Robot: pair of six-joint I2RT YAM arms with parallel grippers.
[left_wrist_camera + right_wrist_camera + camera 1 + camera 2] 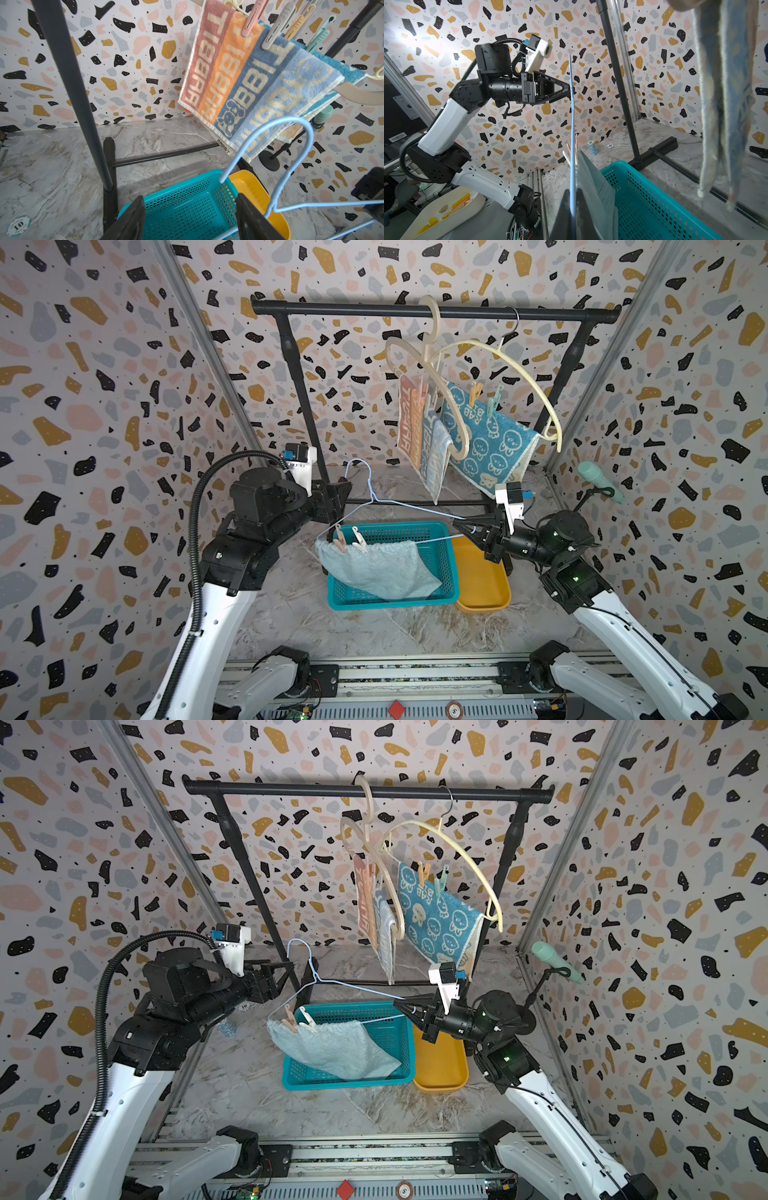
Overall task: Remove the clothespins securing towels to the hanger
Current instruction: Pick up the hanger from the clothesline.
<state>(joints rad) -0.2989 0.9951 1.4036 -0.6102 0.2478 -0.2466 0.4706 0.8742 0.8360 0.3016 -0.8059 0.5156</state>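
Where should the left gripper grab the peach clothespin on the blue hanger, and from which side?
Probably pinch the peach clothespin by its two tails, sticking up above the blue hanger; its mouth bites the pale blue towel. Bring the open left gripper down from above, on the side away from the white clothespin close beside it.

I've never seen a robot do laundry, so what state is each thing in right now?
Right tool: shut on the blue hanger.
Left tool: open, holding nothing.
Pale blue towel: pinned to that hanger by two clothespins, hanging over the teal basket.
Striped towel: pegged up on the rail.
Rabbit towel: pegged up on the rail.
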